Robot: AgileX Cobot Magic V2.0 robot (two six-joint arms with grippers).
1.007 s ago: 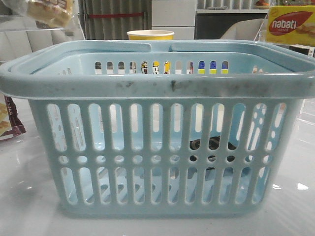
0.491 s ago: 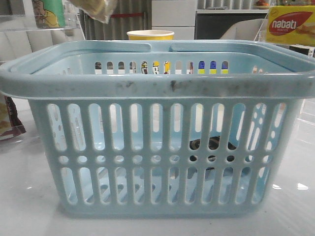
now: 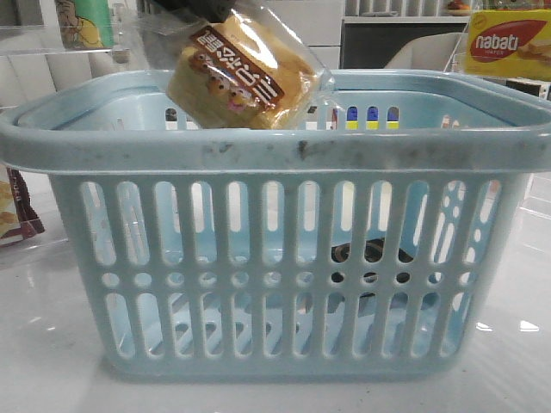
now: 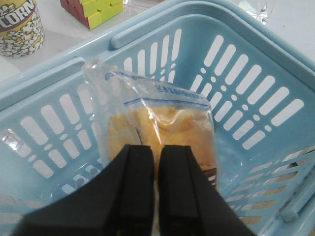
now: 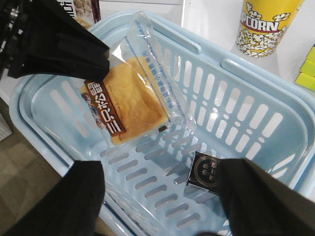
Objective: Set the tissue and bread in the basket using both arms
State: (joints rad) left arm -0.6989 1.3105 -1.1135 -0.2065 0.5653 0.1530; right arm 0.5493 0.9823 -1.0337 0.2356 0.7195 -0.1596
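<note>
Lying on the floor of the basket [image 5: 275, 123], the tissue [image 5: 205, 169] is already delivered, and the right gripper [image 5: 157, 196] above it is spread wide with nothing held. The bread [image 3: 241, 73] is pinched by the pressed-together fingers of the left gripper [image 4: 157, 191] and hangs over the basket's open top, so only its release is judged to remain.

Popcorn cup [image 5: 266, 24], nabati box [image 3: 508, 43], cube [image 4: 93, 10]
</note>
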